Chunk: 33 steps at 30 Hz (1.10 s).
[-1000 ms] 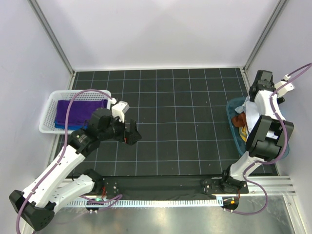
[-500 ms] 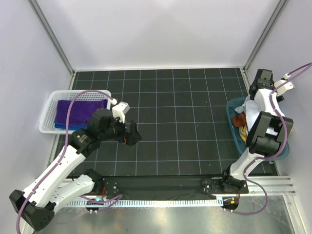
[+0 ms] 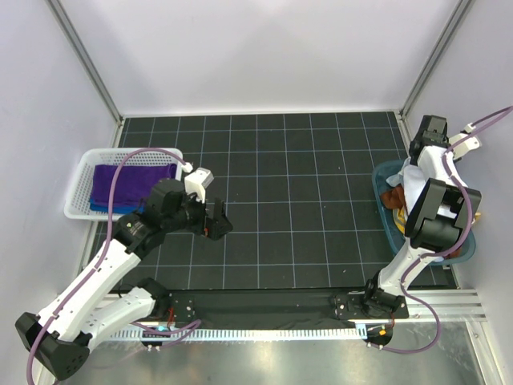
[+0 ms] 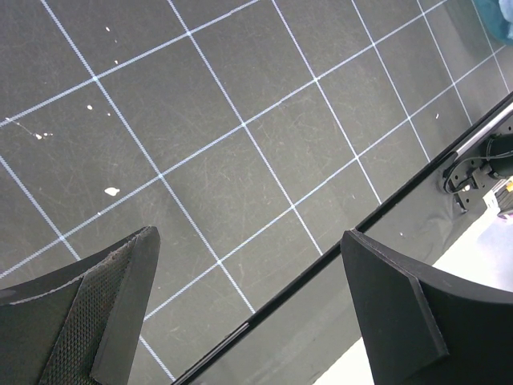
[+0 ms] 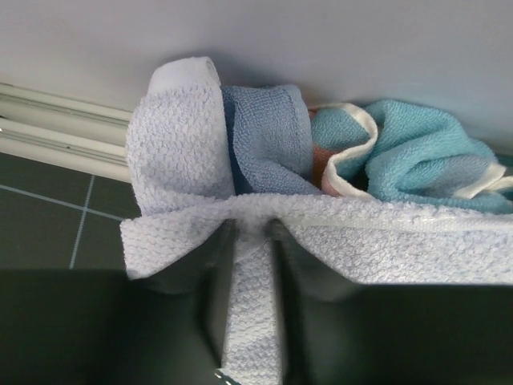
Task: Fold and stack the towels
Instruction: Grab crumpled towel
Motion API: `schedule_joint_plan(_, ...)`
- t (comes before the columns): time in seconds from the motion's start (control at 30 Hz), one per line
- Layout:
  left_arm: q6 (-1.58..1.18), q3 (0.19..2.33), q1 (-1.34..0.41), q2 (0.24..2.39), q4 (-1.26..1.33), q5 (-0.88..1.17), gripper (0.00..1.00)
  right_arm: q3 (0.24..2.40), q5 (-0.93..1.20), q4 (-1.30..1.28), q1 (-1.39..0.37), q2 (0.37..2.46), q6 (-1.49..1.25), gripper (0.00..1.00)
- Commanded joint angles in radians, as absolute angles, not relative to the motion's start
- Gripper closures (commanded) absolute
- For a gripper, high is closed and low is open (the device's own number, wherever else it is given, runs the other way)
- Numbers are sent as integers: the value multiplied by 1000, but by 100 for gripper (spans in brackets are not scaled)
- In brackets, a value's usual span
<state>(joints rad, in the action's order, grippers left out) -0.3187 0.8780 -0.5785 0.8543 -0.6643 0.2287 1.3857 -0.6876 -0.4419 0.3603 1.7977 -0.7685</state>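
Note:
In the right wrist view my right gripper [image 5: 252,228] is shut on a fold of the white towel [image 5: 176,152], which bunches over both fingertips. Behind it lie a light blue cloth [image 5: 264,136] and a teal cloth [image 5: 417,152]. From above, the right gripper [image 3: 414,167] reaches down into the teal bin [image 3: 381,178] at the right edge, onto the white towel [image 3: 410,184]. A purple towel [image 3: 128,183] lies folded on a blue towel [image 3: 103,208] in the white basket [image 3: 78,188]. My left gripper [image 3: 218,218] hovers open over the mat, and nothing sits between its jaws [image 4: 248,234].
An orange-brown cloth [image 3: 393,197] lies in the teal bin beside the white towel. The black gridded mat [image 3: 296,192] spans the space between basket and bin. White walls and metal posts enclose the table on three sides.
The right jaws have closed onto the white towel in the bin, and the right wrist shifted slightly. The left arm has not moved.

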Motion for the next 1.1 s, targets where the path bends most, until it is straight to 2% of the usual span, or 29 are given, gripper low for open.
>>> schedule_joint_plan(0.0, -301, 876, -581, 839, -652, 253, 1, 1382, -701, -385, 364, 1760, -795, 75)
schedule_joint_plan(0.1, -299, 876, -581, 838, -650, 253, 0, 1384, -696, -385, 364, 1741, -792, 86)
schedule_joint_plan(0.3, -299, 876, -581, 836, -650, 256, 0, 1397, -693, -391, 362, 1703, -775, 99)
schedule_joint_plan(0.73, -307, 879, -581, 841, -655, 232, 0, 1408, -629, -448, 322, 1565, -805, 99)
schedule_joint_plan(0.87, -311, 888, -581, 848, -658, 204, 0, 1417, -640, -443, 205, 1514, -802, 99)
schedule_joint_plan(1.07, -342, 902, -557, 834, -676, 48, 1, 1463, -669, -436, 0, 1482, -804, 99)
